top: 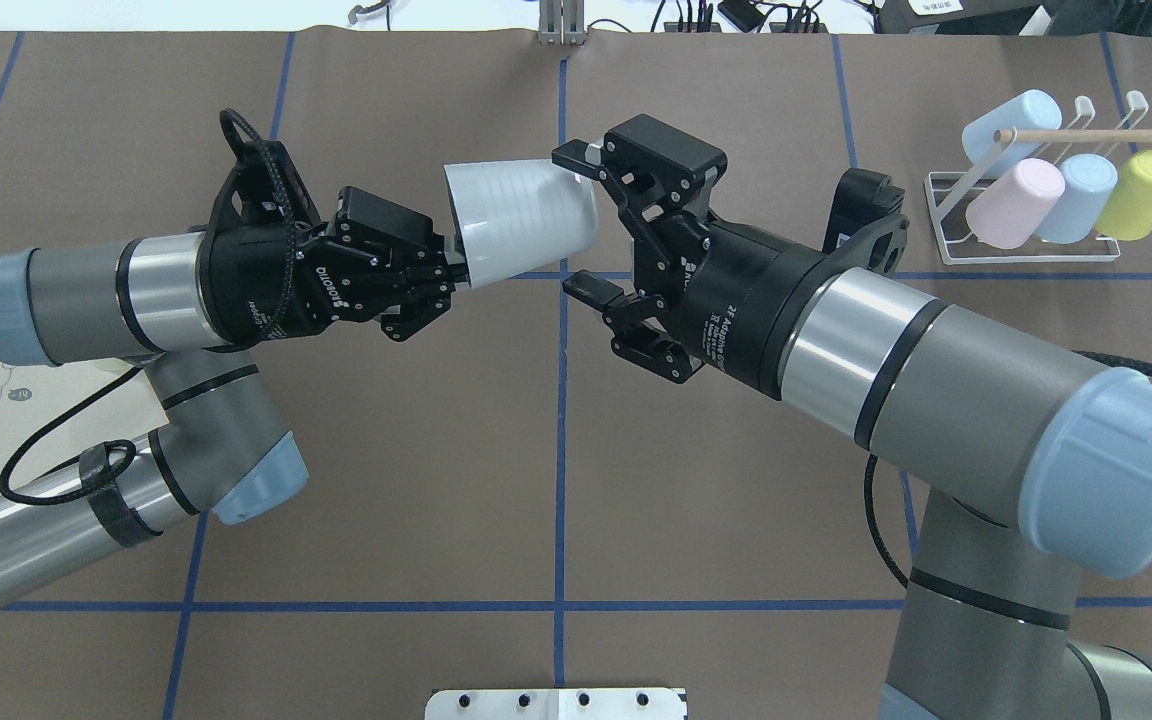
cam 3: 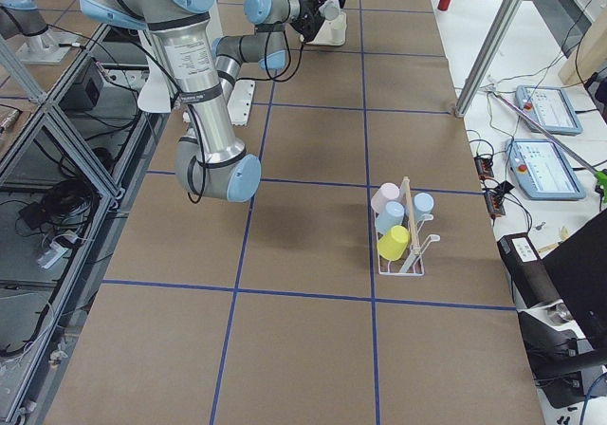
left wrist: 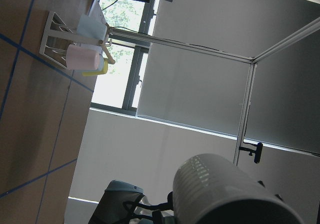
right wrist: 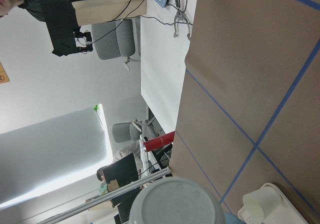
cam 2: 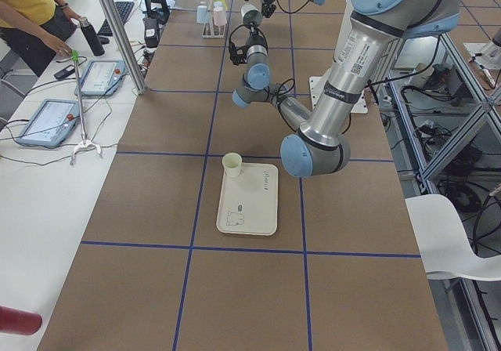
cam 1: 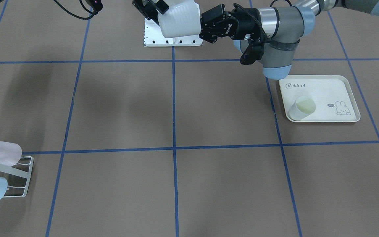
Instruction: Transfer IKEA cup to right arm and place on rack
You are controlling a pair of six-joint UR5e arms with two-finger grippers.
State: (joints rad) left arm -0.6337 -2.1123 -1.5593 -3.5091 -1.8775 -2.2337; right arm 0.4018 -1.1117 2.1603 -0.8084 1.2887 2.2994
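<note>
Nearest in the overhead view, at the bottom edge, lies a white mounting plate point(top: 556, 703). Above it, in the middle of the frame, the IKEA cup point(top: 521, 222) is in the air over the brown worktop point(top: 386, 450), lying on its side. It is white and tapered, with faint rings around its wall. Its wide mouth points to the frame's left and its narrower bottom to the right. The left pincer point(top: 448, 268) pinches the cup at the rim. The right pincer point(top: 586, 222) is spread wide, with one finger above the cup's bottom end and one below. I cannot tell if they touch it. Farther, in the upper right, stands the rack point(top: 1026, 258) with a pink cup point(top: 1014, 203), two blue cups point(top: 1088, 198) and a yellow cup point(top: 1141, 195) on it.
</note>
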